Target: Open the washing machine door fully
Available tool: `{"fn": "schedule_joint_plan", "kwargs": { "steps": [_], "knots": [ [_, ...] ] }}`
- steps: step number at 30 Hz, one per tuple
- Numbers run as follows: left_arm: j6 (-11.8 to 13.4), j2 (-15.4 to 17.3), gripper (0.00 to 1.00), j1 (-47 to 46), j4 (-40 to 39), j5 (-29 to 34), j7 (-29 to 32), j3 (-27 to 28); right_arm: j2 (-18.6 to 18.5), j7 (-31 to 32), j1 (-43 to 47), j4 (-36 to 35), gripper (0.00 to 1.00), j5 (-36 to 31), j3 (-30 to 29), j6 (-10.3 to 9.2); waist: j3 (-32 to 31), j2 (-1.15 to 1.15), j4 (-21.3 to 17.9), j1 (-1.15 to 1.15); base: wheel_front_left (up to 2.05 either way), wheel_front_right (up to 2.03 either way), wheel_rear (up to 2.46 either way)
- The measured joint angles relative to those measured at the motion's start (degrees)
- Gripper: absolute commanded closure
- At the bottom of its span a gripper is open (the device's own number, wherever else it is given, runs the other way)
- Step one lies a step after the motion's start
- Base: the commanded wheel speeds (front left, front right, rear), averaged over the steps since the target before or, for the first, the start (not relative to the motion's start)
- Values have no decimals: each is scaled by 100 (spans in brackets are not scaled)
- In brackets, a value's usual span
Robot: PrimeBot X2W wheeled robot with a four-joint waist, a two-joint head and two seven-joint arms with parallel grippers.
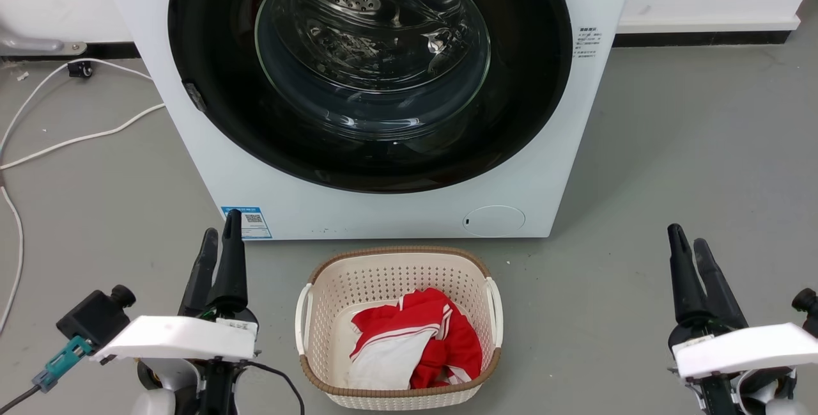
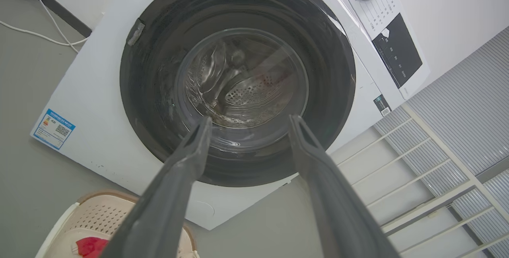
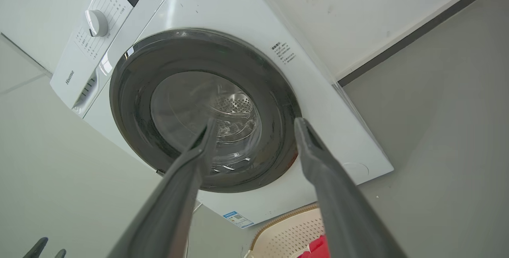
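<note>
Hovering at the frame's lower left, the left gripper (image 1: 220, 228) shows its 2 fingers apart. At upper centre, the washing machine door (image 1: 358, 159), a glossy black disc ringing a bulging clear glass bowl, sits shut against the white machine (image 1: 287, 210). At lower right, the right gripper (image 1: 687, 237) likewise spreads 2 fingers.
</note>
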Motion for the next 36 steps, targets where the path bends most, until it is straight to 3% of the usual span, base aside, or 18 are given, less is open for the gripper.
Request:
{"fn": "schedule_joint_plan", "kwargs": {
  "steps": [15,36],
  "knots": [
    [185,30,0,13,0,1779,-298,-320,0,-40,86,-174,0,-1394,23,0,-21,0,-27,0,0,0,0],
    [548,237,0,42,41,3116,-606,-601,0,-15,207,-300,0,-2703,147,0,-54,0,-37,0,0,0,0]
  ]
}}
